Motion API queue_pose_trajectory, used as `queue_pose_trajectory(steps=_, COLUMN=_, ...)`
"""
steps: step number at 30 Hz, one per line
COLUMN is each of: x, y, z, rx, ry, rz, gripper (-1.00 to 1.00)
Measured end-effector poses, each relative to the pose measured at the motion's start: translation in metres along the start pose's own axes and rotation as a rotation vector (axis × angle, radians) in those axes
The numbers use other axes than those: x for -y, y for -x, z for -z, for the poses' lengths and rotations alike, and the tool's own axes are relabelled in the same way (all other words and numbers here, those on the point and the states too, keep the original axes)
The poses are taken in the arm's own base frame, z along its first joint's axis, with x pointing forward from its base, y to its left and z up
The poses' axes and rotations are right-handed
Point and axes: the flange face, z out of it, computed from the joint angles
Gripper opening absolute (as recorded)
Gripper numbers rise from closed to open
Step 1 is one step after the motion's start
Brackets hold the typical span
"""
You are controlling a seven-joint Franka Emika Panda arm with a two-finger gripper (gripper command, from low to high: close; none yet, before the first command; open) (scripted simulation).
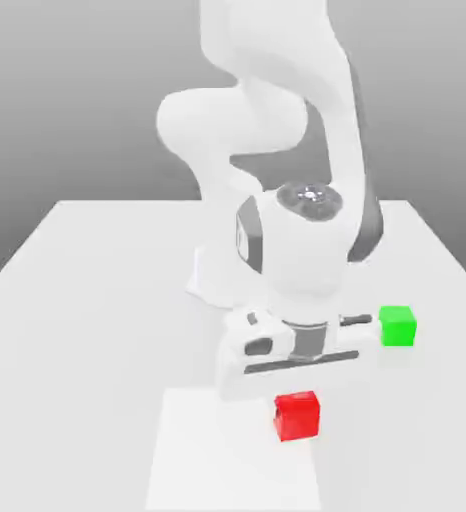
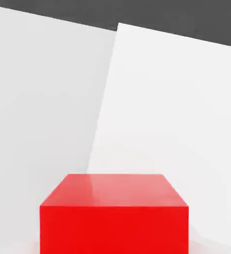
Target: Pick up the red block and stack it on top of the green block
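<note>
On the desk, near its front edge, sits the red block. It rests on a paler square patch of the desk top. In the hand view the red block fills the low part of the picture and looks very close, with nothing touching its top.

From the red block, the green block is at about one o'clock in the exterior view, and the two are well apart. Nothing stands between them.

The hand hangs low, right over the red block, and the big white arm rises over it. I cannot tell if the hand is spread or pressed together, because the fingers do not show.

What could go wrong? I think the hand is already right over the red block. If it goes down off to one side, it may bump the block and push it away. If it pinches only a corner, the block may twist or slip out on the way. And if the red block lands crooked, it may tip off the green block.
</note>
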Motion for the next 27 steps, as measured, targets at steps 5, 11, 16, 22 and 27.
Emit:
queue_pose_trajectory(steps=5, x=0.030, y=0.050, z=0.025, rx=0.011, ry=-0.011, rz=0.263, gripper=-1.00)
queue_pose_trajectory(steps=11, x=0.055, y=0.127, z=0.038, rx=0.020, ry=-0.023, rz=0.695, gripper=-1.00)
queue_pose_trajectory(steps=16, x=0.062, y=0.193, z=0.046, rx=0.020, ry=-0.024, rz=1.065, gripper=-1.00)
queue_pose_trajectory(steps=22, x=0.054, y=0.269, z=0.053, rx=0.011, ry=-0.013, rz=1.513, gripper=-1.00)
queue_pose_trajectory(steps=27, x=0.044, y=0.303, z=0.041, rx=0.000, ry=0.003, rz=1.745, gripper=-1.00)
